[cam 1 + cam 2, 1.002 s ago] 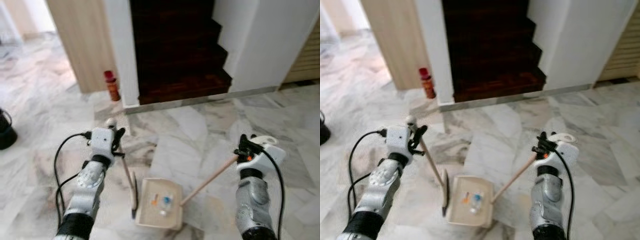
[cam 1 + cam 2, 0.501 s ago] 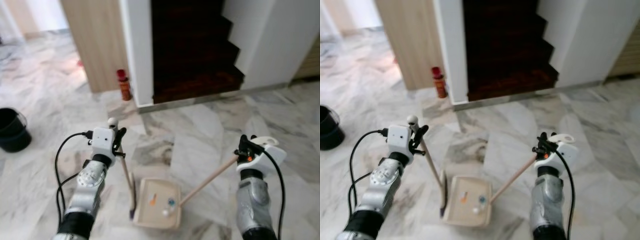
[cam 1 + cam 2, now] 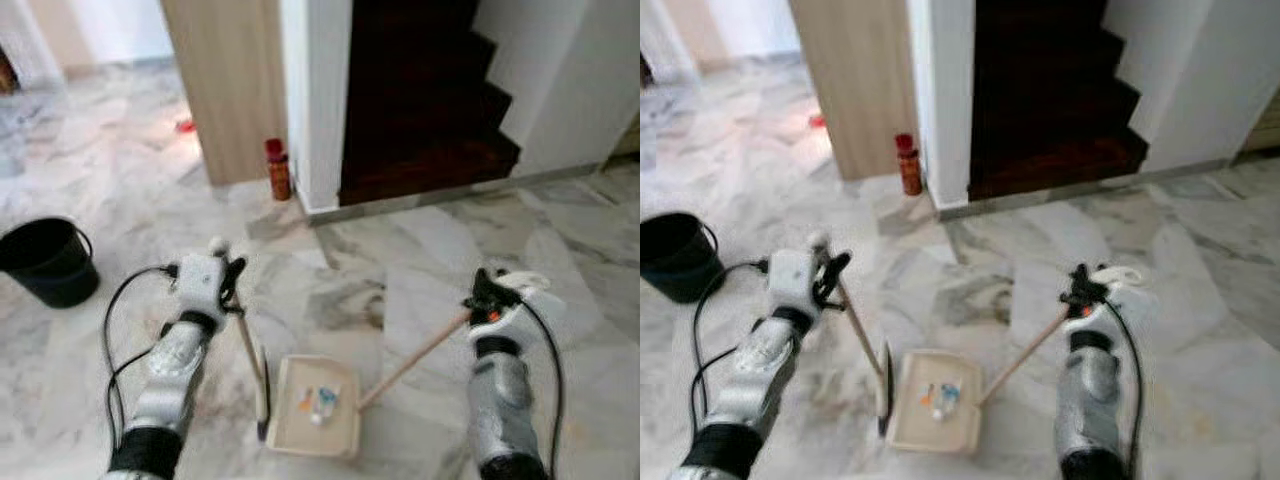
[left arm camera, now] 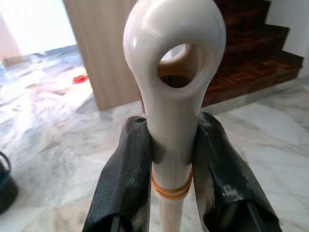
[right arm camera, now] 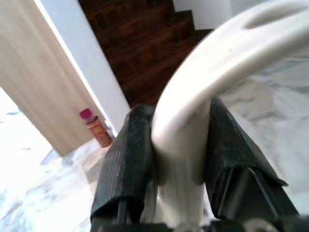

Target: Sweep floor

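Observation:
A cream dustpan (image 3: 318,424) rests on the marble floor in front of me, with a few small bits of litter (image 3: 318,398) inside it. Its wooden handle (image 3: 415,355) slants up to my right gripper (image 3: 484,299), which is shut on the handle's white end (image 5: 193,111). My left gripper (image 3: 232,283) is shut on the white looped top (image 4: 174,82) of a broom handle (image 3: 250,350). The broom's dark head (image 3: 262,418) stands at the dustpan's left side.
A black bucket (image 3: 48,262) stands on the floor to the left. A red bottle (image 3: 277,168) sits at the foot of a white pillar (image 3: 315,100), beside a dark wooden staircase (image 3: 425,110). A small red thing (image 3: 185,126) lies farther back.
The camera has swung left: the staircase and the bottle have shifted right in the picture and the black bucket has come into fuller view. Both grippers keep their hold on the handles.

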Available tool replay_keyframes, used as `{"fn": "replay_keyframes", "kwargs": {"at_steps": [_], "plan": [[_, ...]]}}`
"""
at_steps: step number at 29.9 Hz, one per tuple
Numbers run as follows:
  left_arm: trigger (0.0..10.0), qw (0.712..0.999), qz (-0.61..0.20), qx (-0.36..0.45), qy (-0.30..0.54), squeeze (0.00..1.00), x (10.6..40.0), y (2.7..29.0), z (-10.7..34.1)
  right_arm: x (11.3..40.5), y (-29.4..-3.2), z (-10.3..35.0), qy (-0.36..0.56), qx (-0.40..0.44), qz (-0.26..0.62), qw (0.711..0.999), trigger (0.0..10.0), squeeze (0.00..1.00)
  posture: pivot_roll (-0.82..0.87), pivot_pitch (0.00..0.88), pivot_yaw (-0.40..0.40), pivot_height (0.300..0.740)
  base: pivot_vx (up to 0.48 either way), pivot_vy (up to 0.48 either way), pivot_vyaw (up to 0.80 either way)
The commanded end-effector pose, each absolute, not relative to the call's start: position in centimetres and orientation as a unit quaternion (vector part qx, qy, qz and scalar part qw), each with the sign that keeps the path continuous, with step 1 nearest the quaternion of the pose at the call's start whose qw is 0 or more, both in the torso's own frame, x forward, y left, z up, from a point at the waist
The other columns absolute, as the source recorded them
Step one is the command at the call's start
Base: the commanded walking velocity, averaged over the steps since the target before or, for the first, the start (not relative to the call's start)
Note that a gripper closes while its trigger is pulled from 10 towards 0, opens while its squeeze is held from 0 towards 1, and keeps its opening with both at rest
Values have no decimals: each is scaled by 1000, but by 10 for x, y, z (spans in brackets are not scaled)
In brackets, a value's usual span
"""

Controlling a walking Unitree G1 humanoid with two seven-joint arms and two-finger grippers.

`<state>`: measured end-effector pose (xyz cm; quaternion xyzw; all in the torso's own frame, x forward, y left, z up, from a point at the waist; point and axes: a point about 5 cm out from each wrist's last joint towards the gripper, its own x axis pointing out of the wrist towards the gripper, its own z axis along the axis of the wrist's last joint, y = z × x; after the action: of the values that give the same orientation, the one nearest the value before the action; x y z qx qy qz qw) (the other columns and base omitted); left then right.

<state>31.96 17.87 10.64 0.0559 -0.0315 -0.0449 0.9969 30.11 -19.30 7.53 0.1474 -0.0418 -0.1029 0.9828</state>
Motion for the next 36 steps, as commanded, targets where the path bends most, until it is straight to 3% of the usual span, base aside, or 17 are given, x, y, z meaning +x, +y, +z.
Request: {"fn": "replay_keyframes", "kwargs": {"at_steps": [1,29,36], "plan": [[10000,995,-54,68,-57,0,323,174,118,305,-197,89,-77,166,-110,977,10000,0,-50,0,44,740,0,480,0],[10000,995,-54,70,-55,0,323,177,119,305,-192,88,-71,152,-101,981,10000,0,-37,0,48,740,0,480,0],[10000,994,-56,72,-56,0,323,176,119,305,-190,87,-71,160,-100,979,10000,0,-39,0,52,740,0,480,664]]}}
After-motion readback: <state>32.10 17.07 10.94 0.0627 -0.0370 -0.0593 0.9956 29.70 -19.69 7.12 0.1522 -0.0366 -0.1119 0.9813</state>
